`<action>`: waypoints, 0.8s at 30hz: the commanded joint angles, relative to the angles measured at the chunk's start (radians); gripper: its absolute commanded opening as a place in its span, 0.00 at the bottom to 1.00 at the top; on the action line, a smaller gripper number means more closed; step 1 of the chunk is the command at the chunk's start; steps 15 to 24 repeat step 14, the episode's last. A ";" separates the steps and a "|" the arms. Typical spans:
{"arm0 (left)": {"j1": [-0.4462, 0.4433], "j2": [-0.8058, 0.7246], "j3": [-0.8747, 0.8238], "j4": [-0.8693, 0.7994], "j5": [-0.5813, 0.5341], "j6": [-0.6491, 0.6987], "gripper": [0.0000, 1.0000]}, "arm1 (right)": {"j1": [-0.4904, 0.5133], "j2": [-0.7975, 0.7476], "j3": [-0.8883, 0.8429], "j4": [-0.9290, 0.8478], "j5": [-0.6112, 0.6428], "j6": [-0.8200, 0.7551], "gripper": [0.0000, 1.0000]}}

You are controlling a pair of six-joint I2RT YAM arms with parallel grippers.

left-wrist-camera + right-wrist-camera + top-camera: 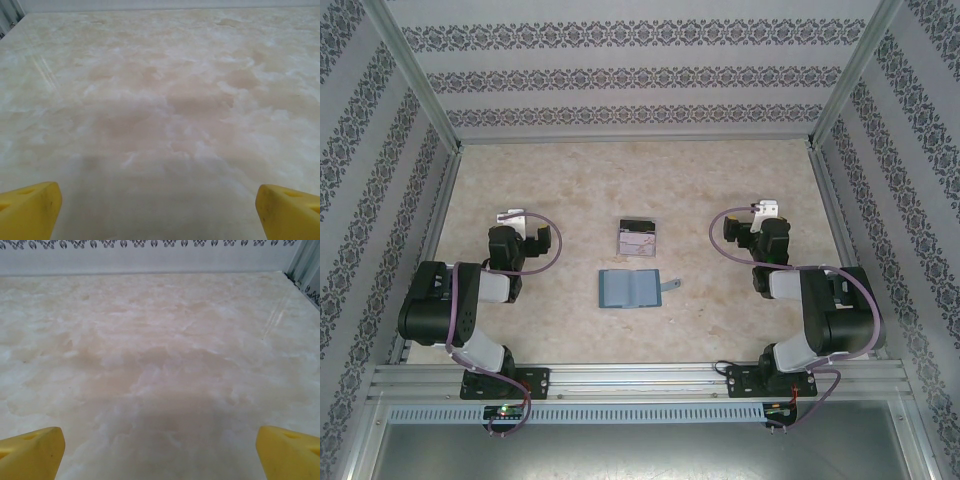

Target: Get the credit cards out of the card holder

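Observation:
The teal blue-grey card holder [628, 288] lies open like a book at the table's middle, its small tab [670, 287] sticking out to the right. Just behind it lie the credit cards [637, 237], a pale lilac one with small markings and a dark one showing along the far edge; they seem to rest in a clear tray. My left gripper [511, 217] sits well left of the holder and my right gripper [766, 210] well right of it. Both are open wide over bare table, with yellow fingertips [30, 210] [287, 450] at the frame corners and nothing between them.
The marble-patterned tabletop [570, 190] is fenced by metal posts and patterned walls on three sides. An aluminium rail [640, 378] with both arm bases runs along the near edge.

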 commanded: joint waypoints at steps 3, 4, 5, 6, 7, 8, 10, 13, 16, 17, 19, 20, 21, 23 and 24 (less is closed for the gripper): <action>-0.010 0.005 -0.008 0.094 0.035 0.016 1.00 | -0.006 -0.003 -0.009 0.052 0.009 -0.013 0.98; -0.009 0.005 -0.009 0.096 0.064 0.028 1.00 | -0.006 -0.002 -0.009 0.052 0.008 -0.014 0.98; -0.009 0.005 -0.005 0.086 0.082 0.036 1.00 | -0.007 -0.003 -0.009 0.053 0.009 -0.014 0.98; -0.009 0.006 0.003 0.073 0.090 0.040 1.00 | -0.006 -0.002 -0.009 0.053 0.009 -0.014 0.98; -0.009 0.005 0.008 0.060 0.084 0.036 1.00 | -0.006 -0.001 -0.007 0.049 0.008 -0.015 0.98; -0.009 0.005 0.010 0.059 0.083 0.034 1.00 | -0.005 0.000 -0.007 0.048 -0.001 -0.020 0.98; -0.008 0.005 0.009 0.060 0.080 0.033 1.00 | -0.007 0.002 -0.002 0.043 -0.007 -0.018 0.98; -0.009 0.006 0.009 0.059 0.081 0.033 1.00 | -0.006 0.001 -0.003 0.045 -0.007 -0.018 0.98; -0.008 0.005 0.009 0.059 0.081 0.034 1.00 | -0.005 -0.007 -0.016 0.060 -0.004 -0.020 0.98; -0.008 0.005 0.009 0.059 0.081 0.034 1.00 | -0.005 -0.007 -0.016 0.060 -0.004 -0.020 0.98; -0.008 0.005 0.009 0.059 0.081 0.034 1.00 | -0.005 -0.007 -0.016 0.060 -0.004 -0.020 0.98; -0.008 0.005 0.009 0.059 0.081 0.034 1.00 | -0.005 -0.007 -0.016 0.060 -0.004 -0.020 0.98; -0.008 0.005 0.009 0.059 0.081 0.034 1.00 | -0.005 -0.007 -0.016 0.060 -0.004 -0.020 0.98; -0.008 0.005 0.009 0.059 0.081 0.034 1.00 | -0.005 -0.007 -0.016 0.060 -0.004 -0.020 0.98; -0.008 0.005 0.009 0.059 0.081 0.034 1.00 | -0.005 -0.007 -0.016 0.060 -0.004 -0.020 0.98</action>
